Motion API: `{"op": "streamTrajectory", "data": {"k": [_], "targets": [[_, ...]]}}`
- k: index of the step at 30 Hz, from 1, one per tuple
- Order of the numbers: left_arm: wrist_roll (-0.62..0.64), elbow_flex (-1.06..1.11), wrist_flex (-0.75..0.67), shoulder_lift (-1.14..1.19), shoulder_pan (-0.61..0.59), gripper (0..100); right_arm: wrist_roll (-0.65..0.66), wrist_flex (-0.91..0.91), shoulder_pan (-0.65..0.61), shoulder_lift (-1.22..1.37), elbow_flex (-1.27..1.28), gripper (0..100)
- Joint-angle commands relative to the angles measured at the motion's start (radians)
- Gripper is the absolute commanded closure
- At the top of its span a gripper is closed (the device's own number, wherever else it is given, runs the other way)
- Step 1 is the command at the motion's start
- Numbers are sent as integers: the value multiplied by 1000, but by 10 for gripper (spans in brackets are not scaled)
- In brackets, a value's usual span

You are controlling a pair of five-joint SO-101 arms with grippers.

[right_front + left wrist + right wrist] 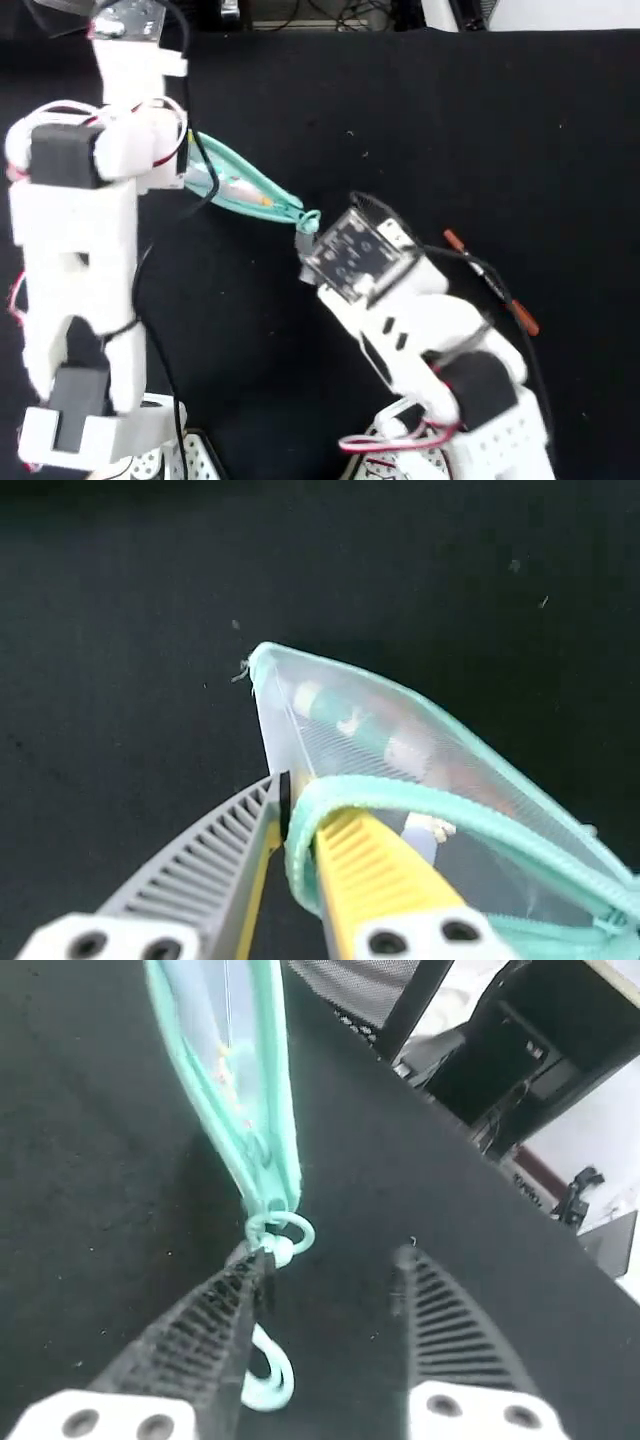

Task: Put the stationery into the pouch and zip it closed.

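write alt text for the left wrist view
The left tool pinches the edge of a clear mesh pouch with mint-green zip trim, seen against a black table. Stationery shows through the pouch's side.

Entry: nothing legible from my views, with no text, label, number or sign that I can read on the pouch (pixel 400 740) or on the table (pixel 500 120).
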Motion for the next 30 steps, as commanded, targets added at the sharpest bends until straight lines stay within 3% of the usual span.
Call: {"op": "streamTrajectory", "data": {"k": [1,7,14,23,25,28,30], "targets": [[8,-54,5,-112,7,970,-14,-114,14,30,53,717],[8,-15,3,-110,13,970,-14,-242,6,87,101,716],[8,36,2,-61,15,970,-14,-299,-107,168,79,716],[8,42,2,-6,16,970,-14,-410,-117,274,79,717],[8,42,2,6,15,970,-12,-410,-115,272,79,775],[8,42,2,20,10,970,-11,-402,-98,269,71,997],[8,45,2,18,8,970,-12,-376,-68,269,42,968]]}}
